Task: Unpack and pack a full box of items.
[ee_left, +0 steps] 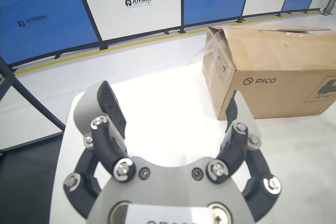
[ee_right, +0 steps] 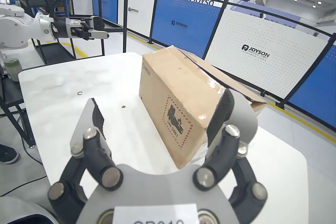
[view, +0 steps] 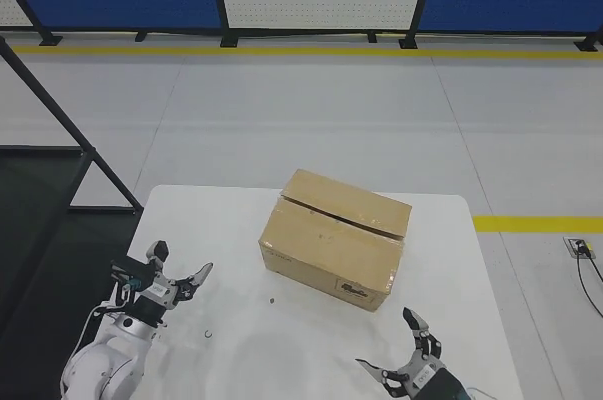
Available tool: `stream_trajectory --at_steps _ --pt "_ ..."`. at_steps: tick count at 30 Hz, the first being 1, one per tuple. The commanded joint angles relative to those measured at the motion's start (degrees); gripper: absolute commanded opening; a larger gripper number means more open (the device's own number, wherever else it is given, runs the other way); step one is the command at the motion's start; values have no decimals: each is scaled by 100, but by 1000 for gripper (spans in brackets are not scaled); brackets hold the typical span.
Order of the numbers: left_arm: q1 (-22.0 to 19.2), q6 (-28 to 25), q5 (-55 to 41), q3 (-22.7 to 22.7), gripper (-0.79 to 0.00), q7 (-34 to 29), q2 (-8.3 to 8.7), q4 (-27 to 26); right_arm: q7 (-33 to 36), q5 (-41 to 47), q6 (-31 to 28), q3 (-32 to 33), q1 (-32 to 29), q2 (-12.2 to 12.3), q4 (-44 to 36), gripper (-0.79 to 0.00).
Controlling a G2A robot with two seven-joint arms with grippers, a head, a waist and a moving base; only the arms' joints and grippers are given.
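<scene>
left jaws, right jaws wide open, empty, apart from box [view: 334, 238]. flaps [view: 353, 203] shut: one-sided tug may drag box toward desk [view: 231, 330] far edge.

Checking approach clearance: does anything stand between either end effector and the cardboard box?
Nothing visible does. Only bare table, with two tiny specks, separates the left end effector and right end effector from the cardboard box.
</scene>
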Motion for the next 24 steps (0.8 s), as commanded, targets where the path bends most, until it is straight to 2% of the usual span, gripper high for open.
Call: stream_trajectory --at_steps 1,9,13,16,17,18,24 --pt "-143 -16 -154 62 0 -105 -10 113 -21 329 -220 -83 80 -3 15 0" --pt "-1502 292 -183 685 0 -411 -109 1327 530 1631 -452 -119 417 -22 198 0" --pt "-2078 382 150 1098 0 -512 -168 1823 930 2229 -524 -21 534 -16 286 0" --pt "-2435 371 358 1432 0 -542 -224 2173 1284 2919 -582 65 620 -15 408 0" --pt "-2552 368 468 1534 0 -559 -239 2281 1484 3105 -415 152 646 -14 432 0" --pt "-2647 351 579 1641 0 -556 -254 2387 1629 3077 -169 227 655 -14 382 0" --pt "-3016 164 665 2038 0 -437 -344 2943 1629 3077 -169 227 655 -14 382 0"
